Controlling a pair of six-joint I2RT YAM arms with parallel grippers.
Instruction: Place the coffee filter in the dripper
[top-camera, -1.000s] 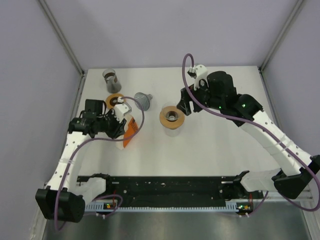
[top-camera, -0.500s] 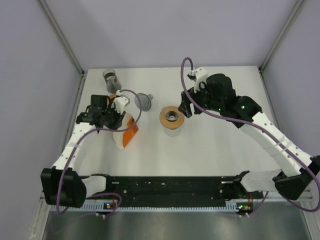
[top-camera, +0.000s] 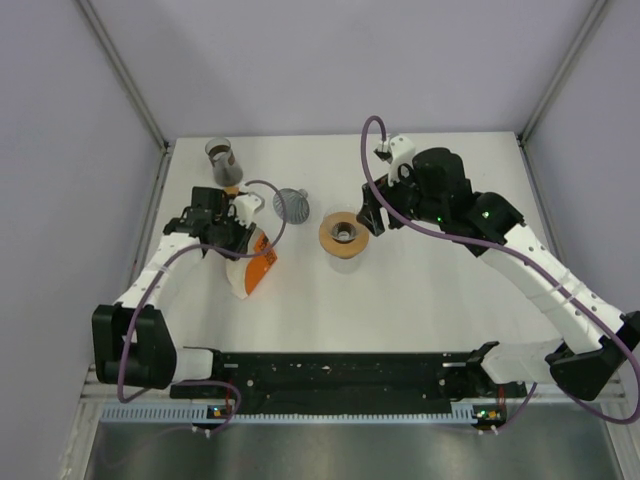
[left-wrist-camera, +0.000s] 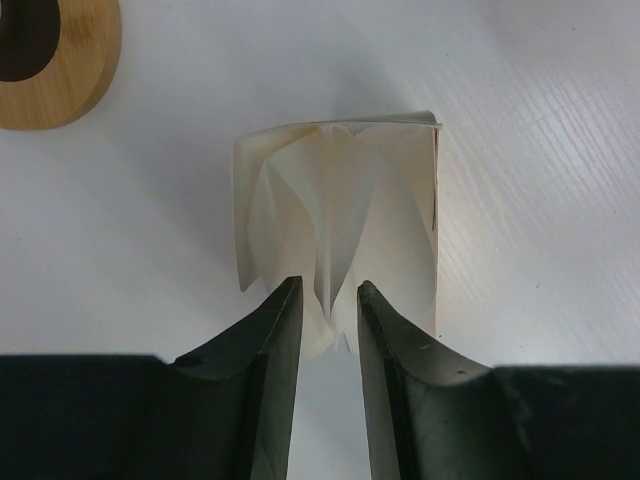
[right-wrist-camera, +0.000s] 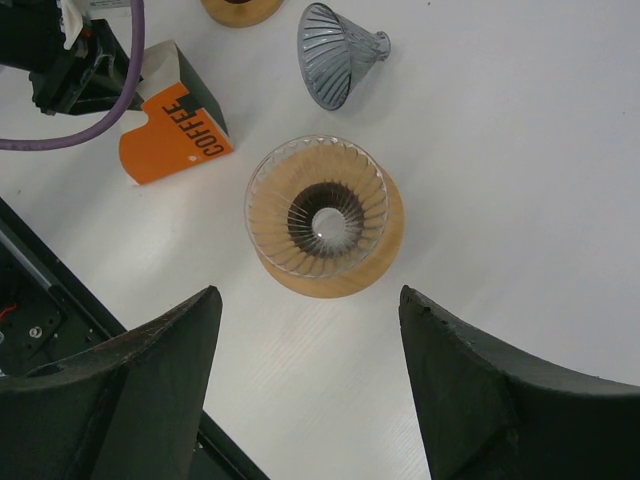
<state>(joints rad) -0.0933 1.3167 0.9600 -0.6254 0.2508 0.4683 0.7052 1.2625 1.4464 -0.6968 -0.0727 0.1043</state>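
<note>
Left tool (left-wrist-camera: 328, 290): narrowed to a slim gap and not yet closed on the bottom fold of the coffee filter (left-wrist-camera: 340, 200). You see the filter fanned out ahead of the fingers, still in the coffee box, its shadow falling to the left. A second ago this tool sat higher over the coffee box (top-camera: 250, 272). It has now come down toward 11 o'clock of the box, next to the wooden ring (left-wrist-camera: 50, 60), and the box top is uncovered.

Right tool (right-wrist-camera: 310, 370): spread wide, holding nothing, hovering over the dripper (right-wrist-camera: 318, 222), its position barely changed. The dripper lies at 3 o'clock of the left tool, well apart from the filter. The grey cone (top-camera: 293, 205) stays on its side at the dripper's 10 o'clock.
</note>
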